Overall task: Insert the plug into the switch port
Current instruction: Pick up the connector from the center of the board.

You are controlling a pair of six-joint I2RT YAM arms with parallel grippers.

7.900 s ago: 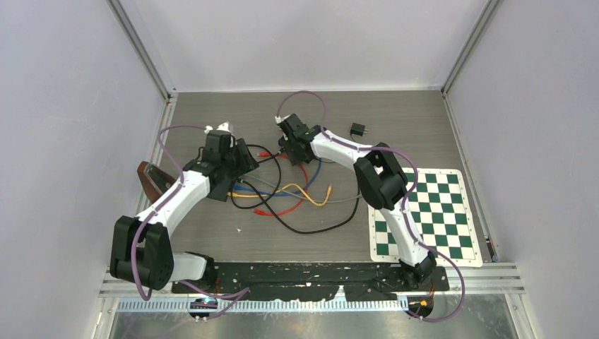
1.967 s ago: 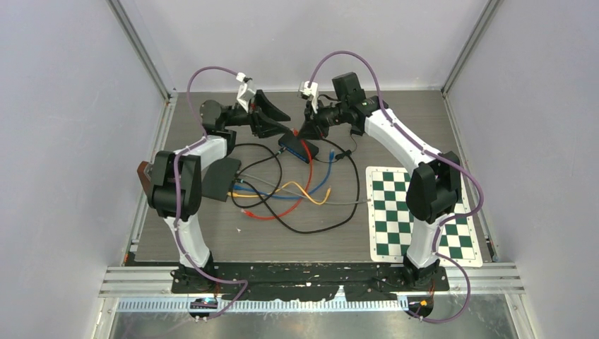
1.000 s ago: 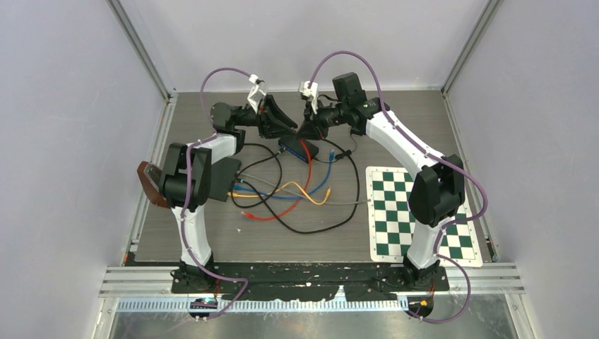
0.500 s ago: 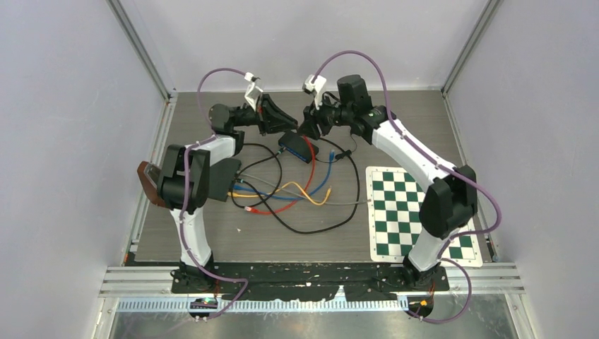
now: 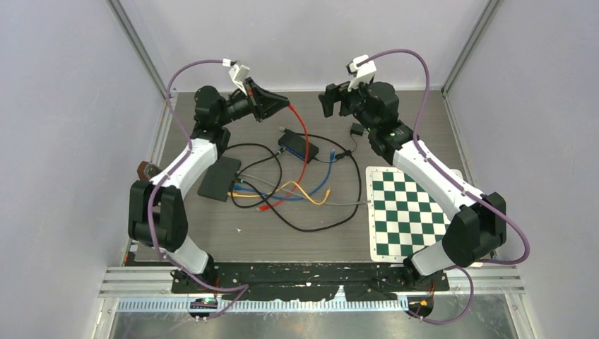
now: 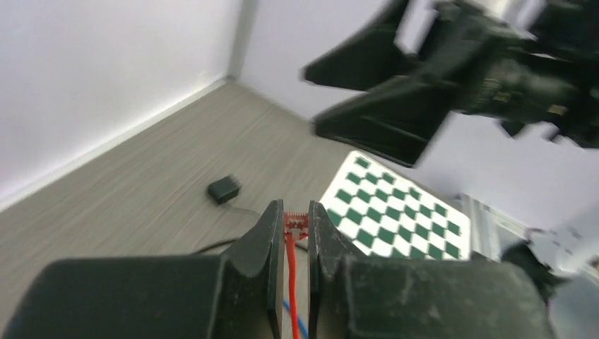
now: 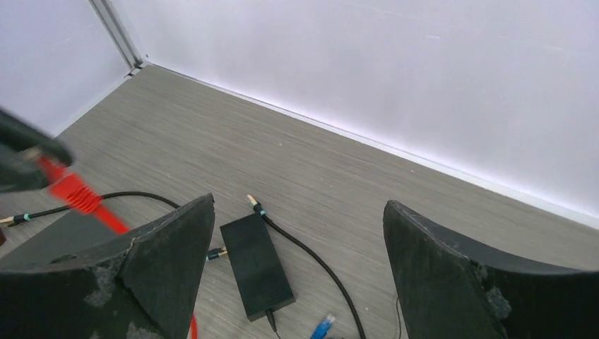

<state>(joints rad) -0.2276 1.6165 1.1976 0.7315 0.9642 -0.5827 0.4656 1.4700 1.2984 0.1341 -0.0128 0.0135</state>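
1. Red plug (image 6: 295, 220) sits pinched in the left gripper (image 6: 292, 212), raised above the switch (image 7: 256, 265), presumably to line up for insertion.
2. Right gripper (image 7: 297, 206) hangs wide apart over the switch, likely ready to steady it.

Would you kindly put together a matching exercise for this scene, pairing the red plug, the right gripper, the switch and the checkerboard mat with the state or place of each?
Things:
1. red plug
2. right gripper
3. switch
4. checkerboard mat

States or places:
A. green and white, flat on the right side of the table
B. open, holding nothing
C. pinched in the jaws of the left gripper, off the table
D. black, lying on the table

Pairs: 1-C, 2-B, 3-D, 4-A
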